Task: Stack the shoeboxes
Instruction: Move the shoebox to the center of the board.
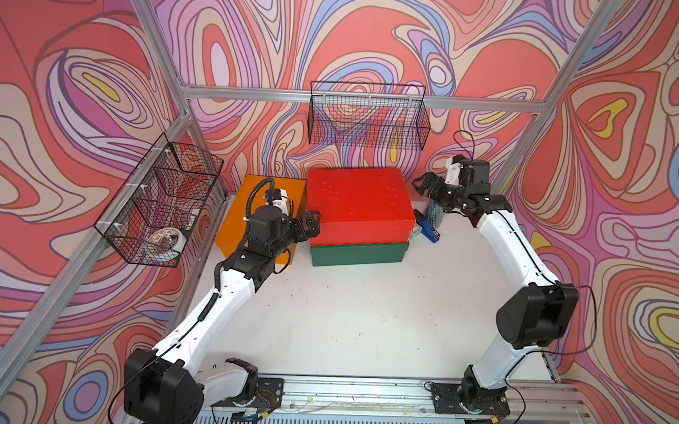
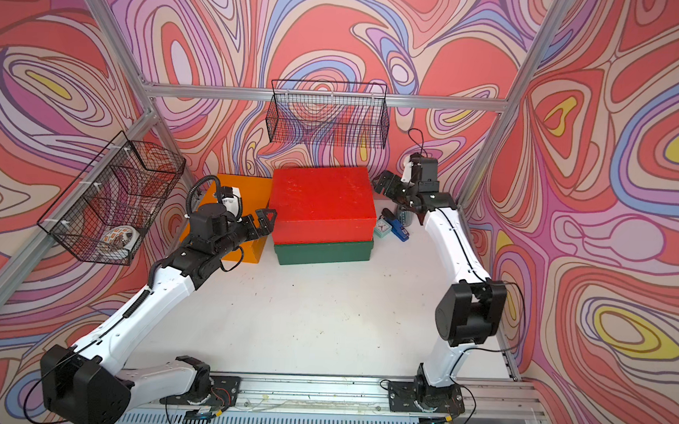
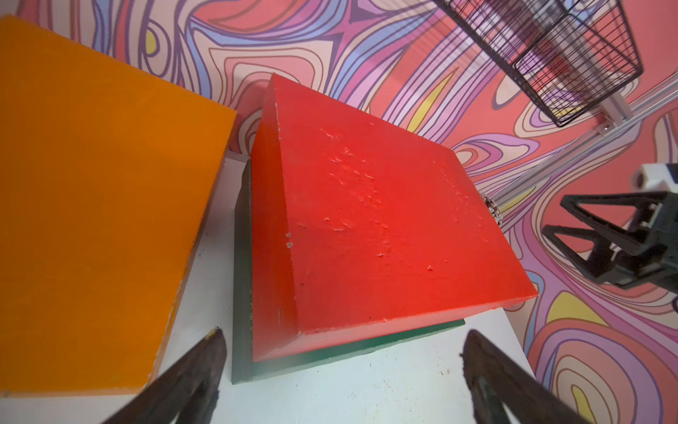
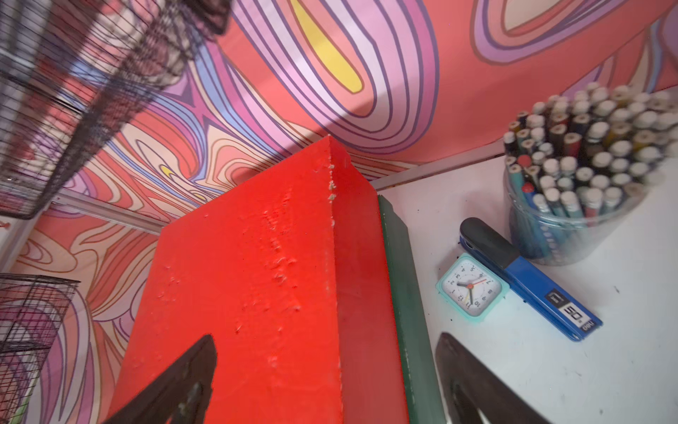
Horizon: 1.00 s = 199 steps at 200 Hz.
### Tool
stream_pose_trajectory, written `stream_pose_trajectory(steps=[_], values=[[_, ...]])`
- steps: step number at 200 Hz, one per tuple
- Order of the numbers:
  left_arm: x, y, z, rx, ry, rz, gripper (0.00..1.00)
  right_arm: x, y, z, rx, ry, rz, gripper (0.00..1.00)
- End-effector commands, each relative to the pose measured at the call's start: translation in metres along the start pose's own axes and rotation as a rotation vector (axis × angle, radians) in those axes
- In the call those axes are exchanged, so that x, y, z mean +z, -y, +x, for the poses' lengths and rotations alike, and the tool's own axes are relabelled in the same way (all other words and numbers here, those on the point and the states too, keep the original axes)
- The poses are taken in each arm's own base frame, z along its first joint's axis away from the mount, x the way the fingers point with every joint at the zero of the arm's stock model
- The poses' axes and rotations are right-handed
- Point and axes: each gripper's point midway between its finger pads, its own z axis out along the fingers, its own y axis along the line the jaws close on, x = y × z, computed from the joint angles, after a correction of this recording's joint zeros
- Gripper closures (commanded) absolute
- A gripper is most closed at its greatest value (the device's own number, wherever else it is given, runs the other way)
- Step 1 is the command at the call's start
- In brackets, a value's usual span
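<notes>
Two tiers are already built: the red shoebox (image 1: 360, 206) lies flat on the green shoebox (image 1: 357, 255), slightly skewed so a green strip shows, while the orange shoebox (image 1: 233, 228) waits just beside the red one, on the left arm's side. Both claws stand spread, grasping nothing, the left gripper (image 1: 309, 224) near one short end of the red shoebox and the right gripper (image 1: 425, 188) near the opposite end, probably because such broad boxes need squeezing between both arms.
</notes>
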Motion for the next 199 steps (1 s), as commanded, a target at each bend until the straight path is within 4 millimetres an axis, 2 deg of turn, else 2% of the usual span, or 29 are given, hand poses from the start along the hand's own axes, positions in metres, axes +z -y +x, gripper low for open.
stream_pose_trajectory(steps=[1,27,65,82,102,122,125,134,176,199], values=[[-0.02,-0.025,0.017,-0.038,-0.017,-0.09,0.0,-0.026,0.014,0.008,-0.002,0.059,0.06,0.04],[-0.04,-0.045,0.039,-0.071,-0.02,-0.134,0.0,-0.051,0.044,0.043,0.007,0.089,0.154,0.03],[-0.062,-0.075,0.077,-0.132,-0.019,-0.18,0.0,-0.08,0.114,0.114,0.027,0.159,0.352,0.02],[-0.067,-0.085,0.089,-0.148,-0.015,-0.196,0.0,-0.092,0.14,0.134,0.038,0.213,0.43,0.02],[-0.071,-0.092,0.096,-0.159,0.0,-0.202,0.0,-0.097,0.162,0.146,0.059,0.271,0.497,0.02],[-0.073,-0.096,0.094,-0.158,0.029,-0.209,0.0,-0.09,0.179,0.157,0.076,0.298,0.528,0.02],[-0.071,-0.104,0.106,-0.155,0.008,-0.228,0.0,-0.089,0.181,0.159,0.077,0.299,0.533,0.02],[-0.072,-0.109,0.107,-0.149,0.016,-0.242,0.0,-0.084,0.189,0.166,0.097,0.3,0.549,0.02],[-0.062,-0.118,0.104,-0.23,0.051,-0.193,0.0,-0.072,0.193,0.171,0.111,0.284,0.545,0.03],[-0.054,-0.128,0.106,-0.306,0.059,-0.163,0.0,-0.078,0.195,0.171,0.122,0.312,0.551,0.03]])
